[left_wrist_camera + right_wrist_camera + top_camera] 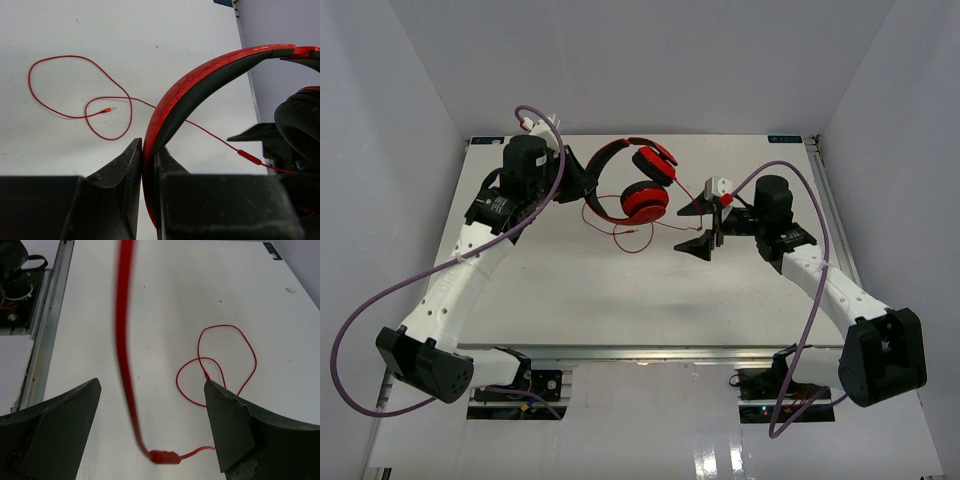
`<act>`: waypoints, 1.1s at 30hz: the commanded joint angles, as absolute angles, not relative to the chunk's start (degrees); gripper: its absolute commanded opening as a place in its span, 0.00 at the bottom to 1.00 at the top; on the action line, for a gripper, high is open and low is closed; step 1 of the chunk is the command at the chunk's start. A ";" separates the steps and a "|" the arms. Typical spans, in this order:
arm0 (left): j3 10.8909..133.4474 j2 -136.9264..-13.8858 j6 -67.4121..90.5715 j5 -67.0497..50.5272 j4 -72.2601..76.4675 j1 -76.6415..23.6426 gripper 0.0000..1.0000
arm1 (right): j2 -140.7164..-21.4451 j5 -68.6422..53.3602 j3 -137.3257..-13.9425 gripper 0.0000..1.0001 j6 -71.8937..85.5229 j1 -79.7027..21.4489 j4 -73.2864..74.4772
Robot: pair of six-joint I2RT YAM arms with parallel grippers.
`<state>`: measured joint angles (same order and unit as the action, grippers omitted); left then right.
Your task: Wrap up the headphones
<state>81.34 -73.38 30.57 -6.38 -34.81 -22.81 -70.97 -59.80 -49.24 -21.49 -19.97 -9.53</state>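
Note:
The red headphones (pixel 645 203) hang in the air over the table's back centre, ear cups to the right and the headband (pixel 600 165) arching left. My left gripper (pixel 585 180) is shut on the headband (pixel 200 80); in the left wrist view its jaws (pixel 148 145) pinch the red-and-black band. The thin red cord (pixel 620 235) lies in loops on the table, its plug (pixel 107 109) loose. My right gripper (pixel 680 230) is open. In the right wrist view the cord (pixel 125 340) hangs blurred between the open jaws (pixel 151 385), with its inline piece (pixel 162 457) low between them, touching neither finger.
Purple robot cables (pixel 380 300) arc off both arms. A metal rail (pixel 620 355) runs along the table's near edge, and white walls enclose the sides and back. More cord loops (pixel 225 360) lie on the table beyond the right fingers.

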 commanded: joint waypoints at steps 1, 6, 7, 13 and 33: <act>86.49 -70.67 37.96 -13.51 -29.44 -22.68 0.00 | -71.90 -62.77 -42.50 0.90 -8.55 -20.27 -32.29; 90.61 -72.45 45.04 -17.19 -26.05 -22.68 0.00 | -73.44 -65.74 -35.60 0.90 4.26 -20.27 -56.11; 90.94 -72.86 47.16 -18.06 -25.08 -22.68 0.00 | -74.28 -66.10 -35.45 0.90 5.89 -20.42 -58.08; 88.13 -73.02 58.92 -20.92 -16.38 -22.68 0.00 | -76.83 -65.12 -37.90 0.91 9.52 -23.13 -62.24; 83.79 -71.45 69.20 -9.81 -10.73 -22.68 0.00 | -80.97 -57.72 -51.12 0.17 12.43 -26.36 -49.80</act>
<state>84.66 -74.33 63.79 -14.54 -15.44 -22.81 -82.87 -60.34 -45.92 12.83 -25.79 -56.27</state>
